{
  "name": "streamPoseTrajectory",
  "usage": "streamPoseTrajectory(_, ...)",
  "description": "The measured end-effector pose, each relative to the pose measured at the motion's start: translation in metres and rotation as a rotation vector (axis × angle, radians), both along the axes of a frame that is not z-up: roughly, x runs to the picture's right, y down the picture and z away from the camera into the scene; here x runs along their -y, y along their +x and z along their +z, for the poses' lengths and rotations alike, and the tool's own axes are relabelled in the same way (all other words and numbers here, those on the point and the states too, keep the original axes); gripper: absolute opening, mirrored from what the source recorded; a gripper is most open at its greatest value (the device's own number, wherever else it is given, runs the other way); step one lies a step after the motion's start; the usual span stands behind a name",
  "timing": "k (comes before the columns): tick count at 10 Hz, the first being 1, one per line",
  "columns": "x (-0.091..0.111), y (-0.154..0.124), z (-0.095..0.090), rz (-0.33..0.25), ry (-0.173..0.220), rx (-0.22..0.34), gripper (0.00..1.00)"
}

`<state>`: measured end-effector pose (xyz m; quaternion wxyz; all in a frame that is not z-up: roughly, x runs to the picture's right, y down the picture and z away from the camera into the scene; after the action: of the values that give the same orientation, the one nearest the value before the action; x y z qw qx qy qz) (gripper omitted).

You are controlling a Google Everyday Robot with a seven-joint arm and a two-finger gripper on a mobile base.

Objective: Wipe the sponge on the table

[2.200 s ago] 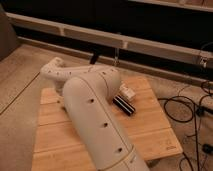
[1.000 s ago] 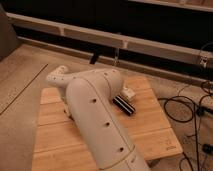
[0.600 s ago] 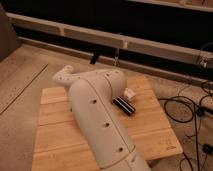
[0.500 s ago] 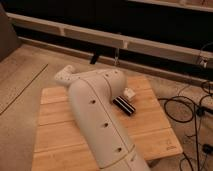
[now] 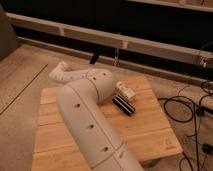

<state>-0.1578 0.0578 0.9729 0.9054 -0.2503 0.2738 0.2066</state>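
Everything here is placed from the black ribbed bar (image 5: 124,105), which lies flat near the middle of the table (image 5: 150,127), its long side running from upper left to lower right.

Well to the left of the bar is bare wood. Then comes the white arm (image 5: 85,117), which rises from the near edge, crosses the planks and bends just left of the bar. It covers a wide strip of the table.

The gripper (image 5: 123,92) is at the far end of the arm, to the upper left of that bend. It sits well left of the bar, and low over the wood. Its fingers are closed. What they hold, if anything, is hidden from view.

A small white block lies just behind the bar, loose on the wood and apart from the arm. Whether that is the sponge, or the sponge is pinched under the gripper or lying in the strip the arm covers, I cannot tell. So which way the sponge lies from the fingers, the point any wiping stroke turns on, is unsettled. With a pad under the closed fingers, the bar would not block a stroke toward the near side.

Right of the bar the planks are bare to the edge. Beyond them, cables (image 5: 186,107) loop on the floor (image 5: 20,75).
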Motion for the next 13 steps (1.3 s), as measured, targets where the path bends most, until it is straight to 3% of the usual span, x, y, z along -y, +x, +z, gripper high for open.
streamPoseTrajectory(3, -0.005, -0.051, -0.002, -0.004, -0.001, 0.094, 0.00)
streamPoseTrajectory(7, -0.043, -0.090, -0.024, 0.082, -0.077, 0.180, 0.00)
streamPoseTrajectory(10, -0.074, -0.096, -0.043, 0.132, -0.149, 0.209, 0.00)
streamPoseTrajectory(13, -0.101, -0.086, -0.058, 0.157, -0.214, 0.200, 0.00)
